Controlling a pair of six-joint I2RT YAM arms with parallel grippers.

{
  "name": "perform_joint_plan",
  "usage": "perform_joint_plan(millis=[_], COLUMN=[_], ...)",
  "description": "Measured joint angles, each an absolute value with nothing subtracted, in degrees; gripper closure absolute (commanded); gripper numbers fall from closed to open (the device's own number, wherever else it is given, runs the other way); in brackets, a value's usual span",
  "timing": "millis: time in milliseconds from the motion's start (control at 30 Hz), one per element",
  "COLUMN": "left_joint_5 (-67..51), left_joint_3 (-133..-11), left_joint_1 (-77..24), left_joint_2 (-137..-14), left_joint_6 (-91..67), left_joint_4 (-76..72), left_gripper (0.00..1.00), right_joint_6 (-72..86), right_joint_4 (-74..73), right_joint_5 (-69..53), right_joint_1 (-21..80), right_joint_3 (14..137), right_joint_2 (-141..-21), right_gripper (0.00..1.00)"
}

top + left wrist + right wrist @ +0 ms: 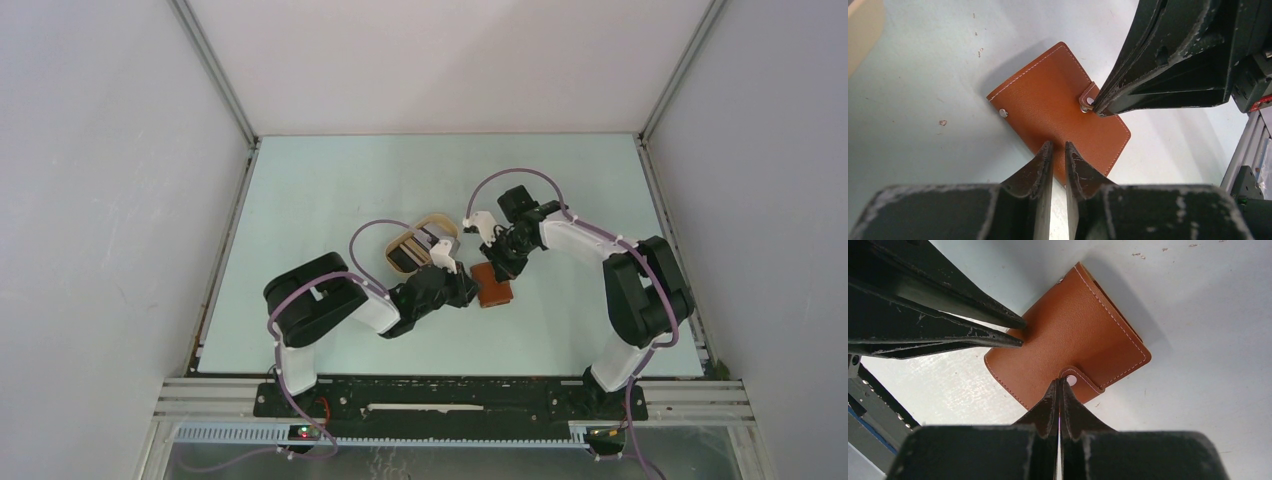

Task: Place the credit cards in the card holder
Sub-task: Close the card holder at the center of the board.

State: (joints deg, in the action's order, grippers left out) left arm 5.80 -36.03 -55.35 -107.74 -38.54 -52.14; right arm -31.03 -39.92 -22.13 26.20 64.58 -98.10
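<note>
— Right gripper (1059, 385), up close?
— Fingers pressed together, tips at the snap tab (1081, 380) of the card holder (1068, 325), which lies closed and flat on the table (1198, 315).
— Left gripper (1058, 147)?
— At the holder's opposite edge, fingers a slit apart; whether they pinch it, I cannot tell.
— Credit cards (404, 252)?
— In the oval tray (437, 217), just left of the holder.

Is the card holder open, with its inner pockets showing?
No, the card holder lies folded shut, only its brown outer leather visible.
</note>
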Motion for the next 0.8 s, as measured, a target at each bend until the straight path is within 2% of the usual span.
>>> perform_joint_plan(millis=[800], left_joint_5=[5.74], left_joint_3=[-36.05], left_joint_1=[-55.35], left_joint_2=[-107.81], left_joint_6=[-38.54], left_joint_4=[-52.16], left_gripper=[0.82], right_joint_6=[-31.07], right_joint_4=[-41.30], right_joint_5=[-20.93], right_joint_1=[27.24], right_joint_3=[66.30], right_joint_2=[-100.09], right_gripper=[1.00])
